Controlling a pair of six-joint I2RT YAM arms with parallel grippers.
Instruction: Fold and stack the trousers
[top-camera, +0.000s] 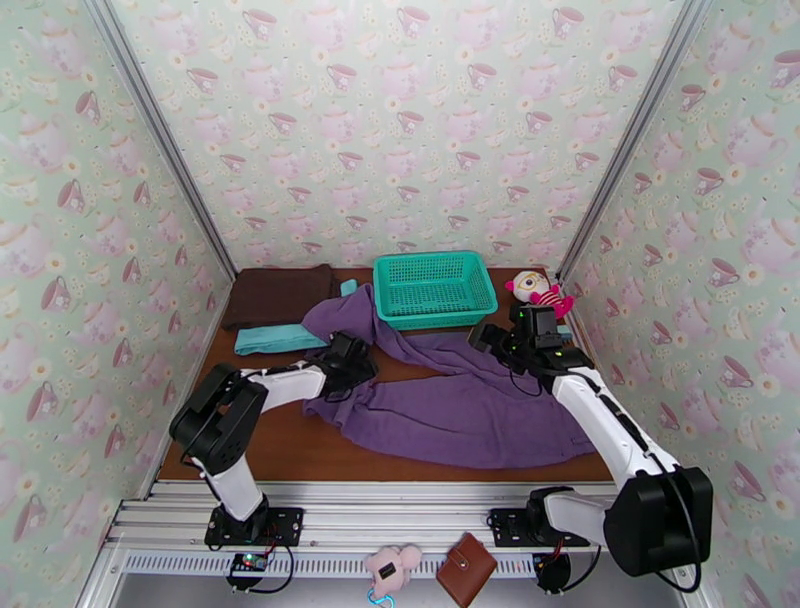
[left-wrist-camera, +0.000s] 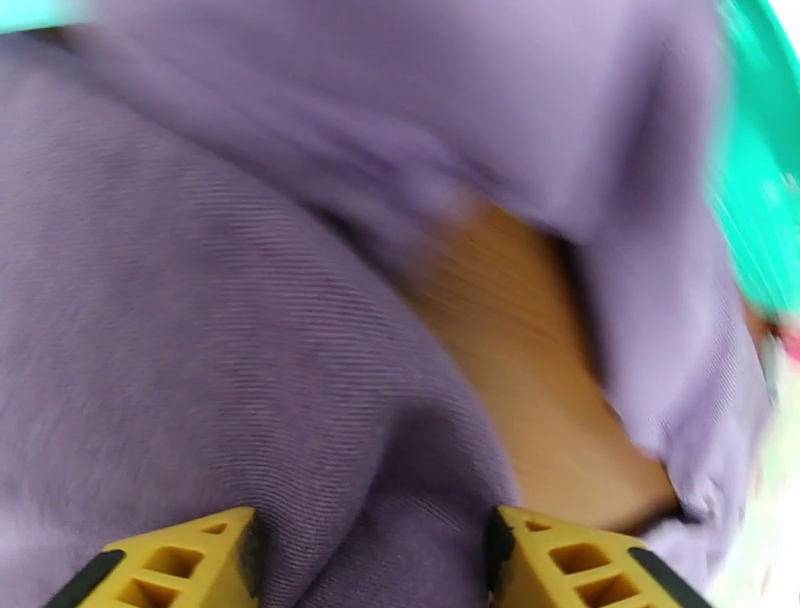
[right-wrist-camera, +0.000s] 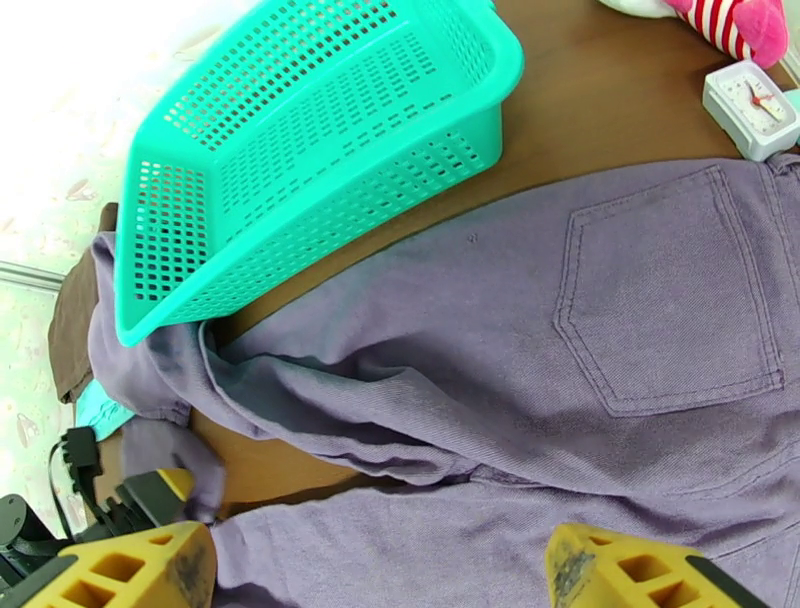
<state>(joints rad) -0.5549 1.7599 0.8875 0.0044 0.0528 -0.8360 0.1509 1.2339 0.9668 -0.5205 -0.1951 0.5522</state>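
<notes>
— One pair of trousers (top-camera: 470, 410), zero folds logged. They lie loose across the middle of the tabletop (top-camera: 300, 450), waist toward the right edge, legs running left. The far leg angles toward the back-left, its end touching the near-left corner of the teal basket (top-camera: 438, 318).

— Progress?

— Judged early. The legs are splayed with bare wood between them, not laid one on the other. Folding and stacking both remain.

— Claws?

— On the leg ends, left of the middle, the left gripper (left-wrist-camera: 370, 565) is spread wide and low, cloth bulging up into the gap. I see nothing pinched, though that wrist view is blurred. Over the seat, the right gripper (right-wrist-camera: 380, 570) is released too, the back pocket (right-wrist-camera: 670, 300) ahead of it.

— Material?

— Purple twill with a fine diagonal rib, soft, falling into rounded ridges. The pocket is a flat, stitched five-sided patch. I expect the cloth to drape and slide rather than hold a crease.

— Surroundings?

— The basket is rigid plastic mesh, rectangular. At the back-left corner a dark brown garment (top-camera: 280, 293) lies folded flat, a teal folded garment (top-camera: 280, 338) just in front of it, beside the trouser leg. A plush toy (top-camera: 538, 290) and a small white clock (right-wrist-camera: 752, 105) sit at the back-right corner.
</notes>
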